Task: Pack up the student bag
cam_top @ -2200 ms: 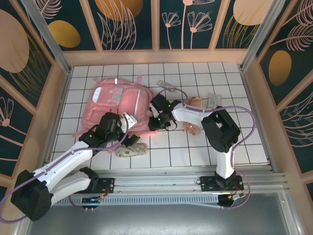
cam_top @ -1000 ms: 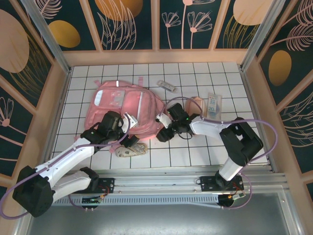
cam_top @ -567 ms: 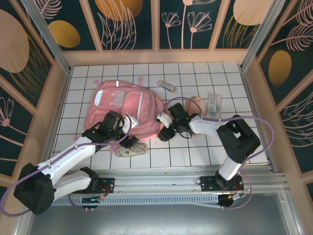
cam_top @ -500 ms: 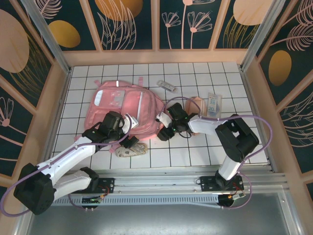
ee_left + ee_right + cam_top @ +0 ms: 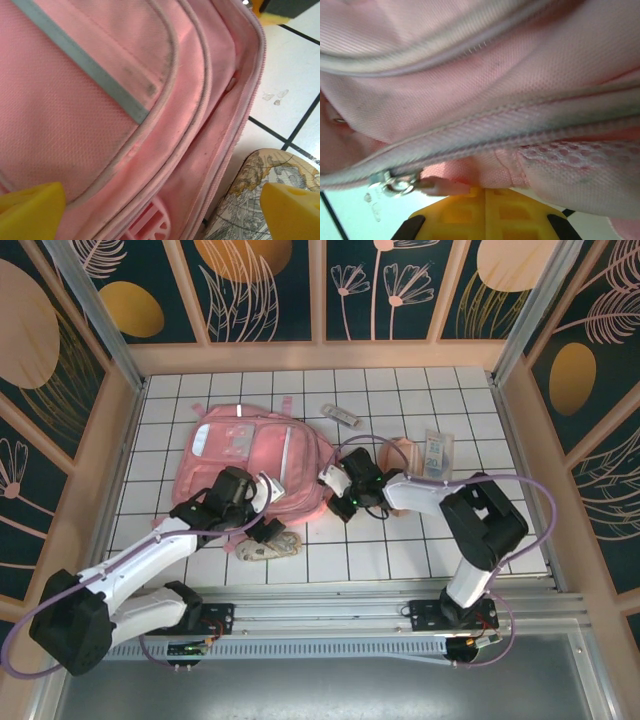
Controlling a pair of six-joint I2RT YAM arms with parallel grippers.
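The student bag point(image 5: 250, 462), a big pink backpack, lies flat at the middle left of the tiled table. My left gripper point(image 5: 266, 508) hovers over its near right corner. Its yellow fingertips point(image 5: 30, 210) stand wide open over the pink cloth point(image 5: 100, 100) with nothing between them. My right gripper point(image 5: 336, 492) is at the bag's right edge. The yellow fingers point(image 5: 485, 212) are shut together, their tips nipping the pink pull tab of the bag's zip.
A patterned pouch point(image 5: 268, 543) lies just near of the bag, by my left fingers point(image 5: 250, 200). A small white item point(image 5: 342, 416), a peach pouch point(image 5: 402, 452) and a printed packet point(image 5: 437, 452) lie right of the bag. Wooden walls ring the table.
My right gripper has crept slightly right at the bag's right edge and gone from half open to shut. The left arm and the bag have hardly moved.
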